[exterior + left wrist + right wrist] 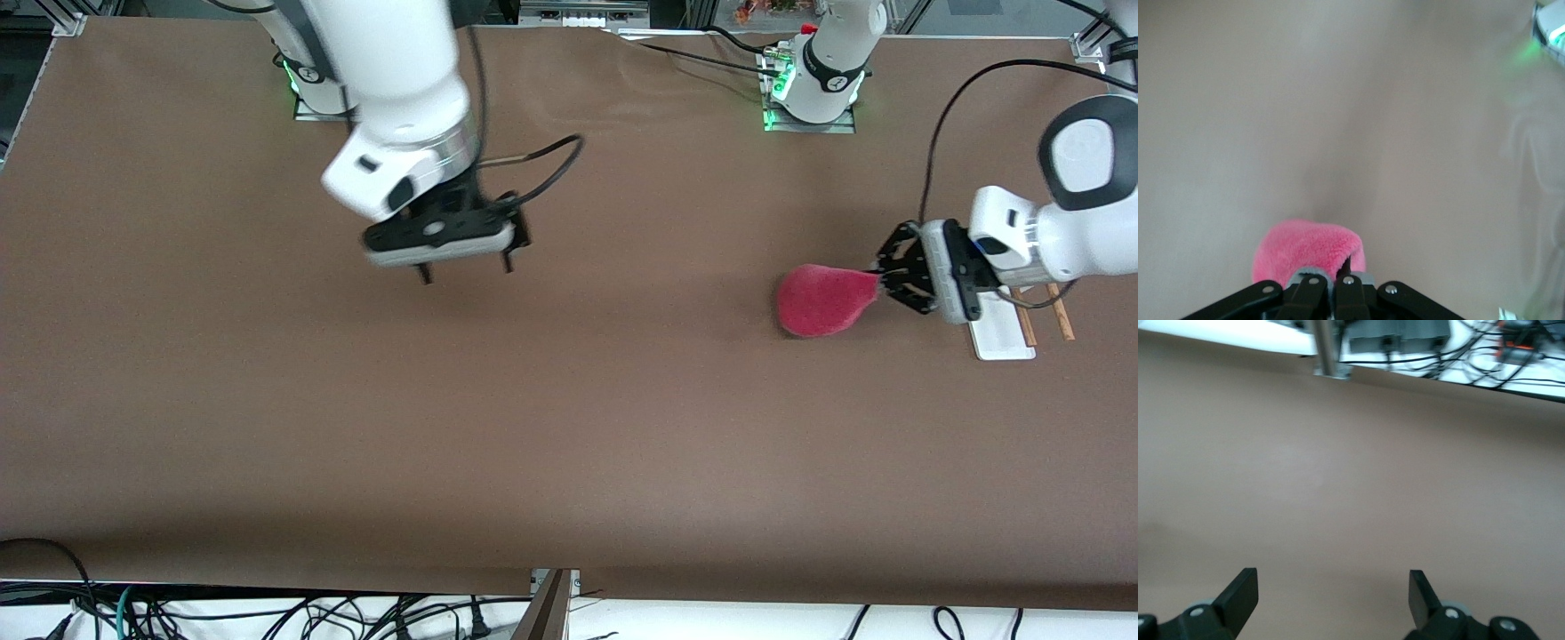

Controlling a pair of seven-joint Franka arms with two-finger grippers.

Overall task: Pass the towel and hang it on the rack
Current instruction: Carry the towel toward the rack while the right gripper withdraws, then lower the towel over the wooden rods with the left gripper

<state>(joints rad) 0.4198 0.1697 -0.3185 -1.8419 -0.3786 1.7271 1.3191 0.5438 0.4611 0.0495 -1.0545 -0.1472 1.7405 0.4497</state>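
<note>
Cables point(267, 613) tangle along a white floor strip just below the table's nearest edge, where a seam and a dark bracket point(549, 604) split the edge in 2. Brown covering point(569, 427) spreads over the whole table point(178, 400), smooth and matte, with faint ripples near the arm bases. Aluminium framing point(582, 13) and more wiring line the room at the base end.

Over the table's middle, toward its own end, hangs the right gripper point(467, 268), its 2 black fingers point(1238, 593) spread wide apart with nothing between them; only bare brown surface shows under it.

Toward the left arm's end, the left gripper point(882, 283) lies turned sideways, jaws pinched tight on 1 corner of the towel point(822, 300). That pink-red fuzzy cloth bulges out from the fingertips in a rounded bunch above its own shadow on the brown surface; the left wrist view shows a grey edge at the pinch point point(1308, 257).

Partly under the left wrist sits the rack point(1005, 336), a white flat base with 2 thin wooden rods point(1061, 322), just beside the towel but not touching it.
</note>
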